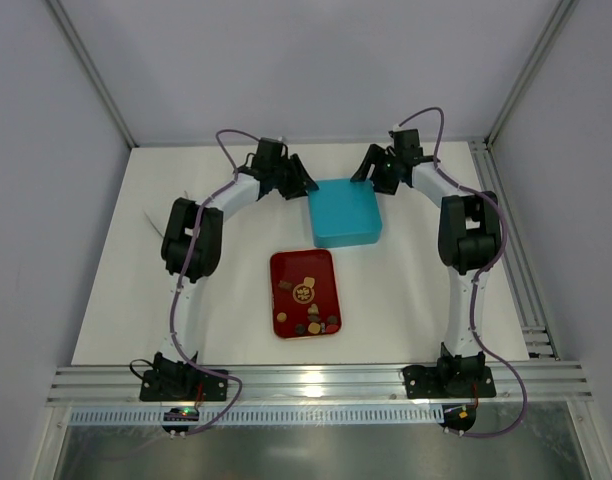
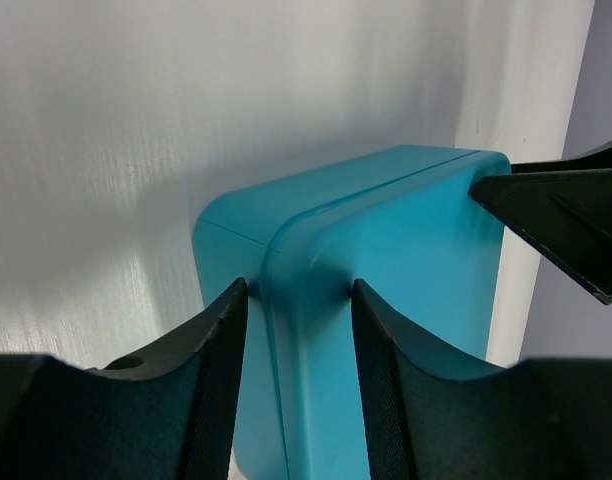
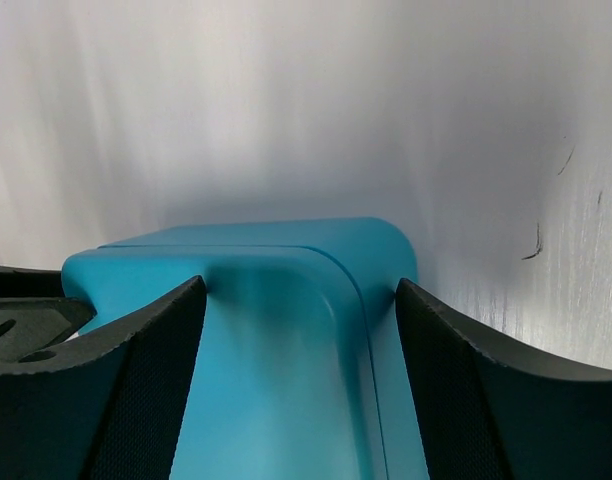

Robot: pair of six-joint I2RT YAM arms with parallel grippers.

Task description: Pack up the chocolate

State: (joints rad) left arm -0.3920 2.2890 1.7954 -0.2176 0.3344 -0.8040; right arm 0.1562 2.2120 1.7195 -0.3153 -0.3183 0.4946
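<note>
One teal box (image 1: 344, 212), one red tray (image 1: 276, 263), roughly eight chocolates (image 1: 314, 325).

1 teal box (image 1: 344, 212) with rounded corners stands on the far middle of the white table (image 1: 126, 290), its lid on, with a thin seam running around it below the top. 1 red tray (image 1: 287, 266) lies just nearer than the box, apart from it, its long sides running near to far. Aluminium rails (image 1: 316, 382) line the table's near edge, and pale walls (image 1: 46, 180) enclose 3 sides.
</note>
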